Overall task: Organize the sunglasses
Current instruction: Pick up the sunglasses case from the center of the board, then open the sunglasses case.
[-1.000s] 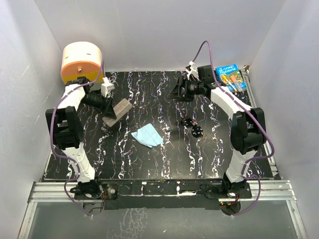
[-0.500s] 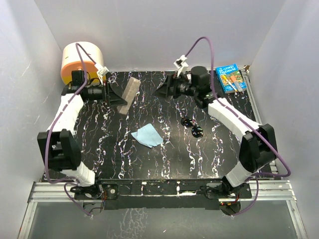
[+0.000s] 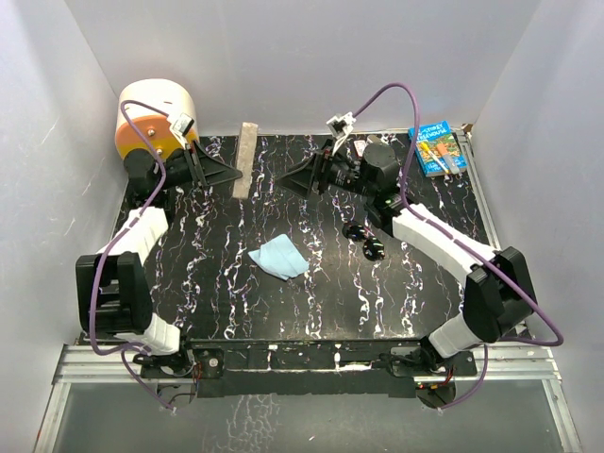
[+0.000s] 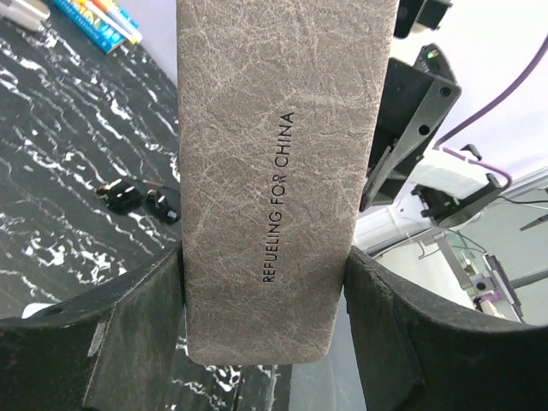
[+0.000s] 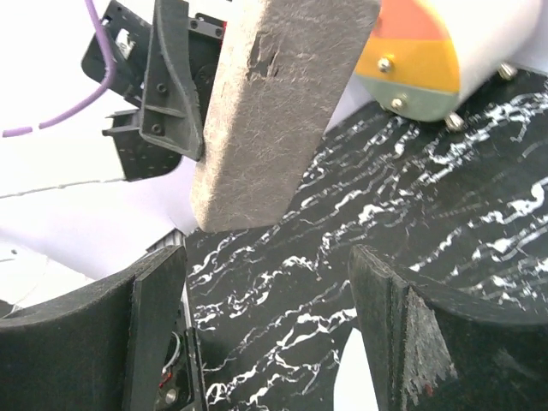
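- 1 pr sunglasses (image 3: pixel 365 240): lying on table (image 3: pixel 311 302), right of centre, beside R arm.
- 1 grey case (image 3: pixel 247 156): clamped in L gripper (image 3: pixel 234 175), prob. off table.
- R gripper (image 5: pixel 270 300): jaws wide apart, facing case, not touching.
- 1 blue cloth (image 3: pixel 279 257): mid-table.

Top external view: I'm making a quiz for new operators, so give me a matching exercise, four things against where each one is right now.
Things:
1. sunglasses
2. grey-brown case
3. light-blue cloth
4. book

Places:
A. at the far right corner of the table
B. clamped in the left tool
C. flat near the table's middle
D. lying just right of the cloth

Pairs: 1-D; 2-B; 3-C; 4-A.
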Controlling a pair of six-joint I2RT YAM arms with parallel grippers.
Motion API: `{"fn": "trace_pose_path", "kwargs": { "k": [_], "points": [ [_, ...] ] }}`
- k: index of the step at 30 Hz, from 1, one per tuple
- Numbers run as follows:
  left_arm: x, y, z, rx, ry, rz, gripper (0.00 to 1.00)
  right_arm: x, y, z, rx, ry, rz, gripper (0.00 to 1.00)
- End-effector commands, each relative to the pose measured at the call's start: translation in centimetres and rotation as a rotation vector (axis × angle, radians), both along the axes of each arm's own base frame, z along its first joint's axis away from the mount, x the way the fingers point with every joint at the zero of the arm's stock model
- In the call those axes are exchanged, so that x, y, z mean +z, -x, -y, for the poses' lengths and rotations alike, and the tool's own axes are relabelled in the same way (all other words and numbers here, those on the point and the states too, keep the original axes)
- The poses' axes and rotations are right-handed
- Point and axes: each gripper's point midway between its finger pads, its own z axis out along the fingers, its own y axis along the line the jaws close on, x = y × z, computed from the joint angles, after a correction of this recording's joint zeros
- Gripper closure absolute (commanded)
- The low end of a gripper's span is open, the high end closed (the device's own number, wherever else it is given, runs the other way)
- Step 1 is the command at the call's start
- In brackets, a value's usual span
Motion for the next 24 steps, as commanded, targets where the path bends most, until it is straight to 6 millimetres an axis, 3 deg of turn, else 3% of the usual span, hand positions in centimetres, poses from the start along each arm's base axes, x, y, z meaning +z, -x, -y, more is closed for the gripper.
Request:
{"fn": "trace_pose_path", "kwargs": {
  "k": [1,7,11,24],
  "points": [
    [5.1,1.8,0.2,-0.004,0.070,0.156,1.00,4.9,0.8,-0.6,0.047,-0.117,0.189,0.17],
    [5.4,2.7,0.5,-0.004,0.055,0.166,1.00,4.4,-0.2,-2.2,0.113,-0.159,0.158,0.17],
    [5.1,3.0,0.5,-0.001,0.043,0.168,1.00,5.1,-0.1,-2.5,0.143,-0.208,0.175,0.17],
    [3.2,2.7,0.5,0.009,0.006,0.137,1.00,6.3,1.1,-3.2,0.265,-0.316,0.155,0.16]
  ]
}}
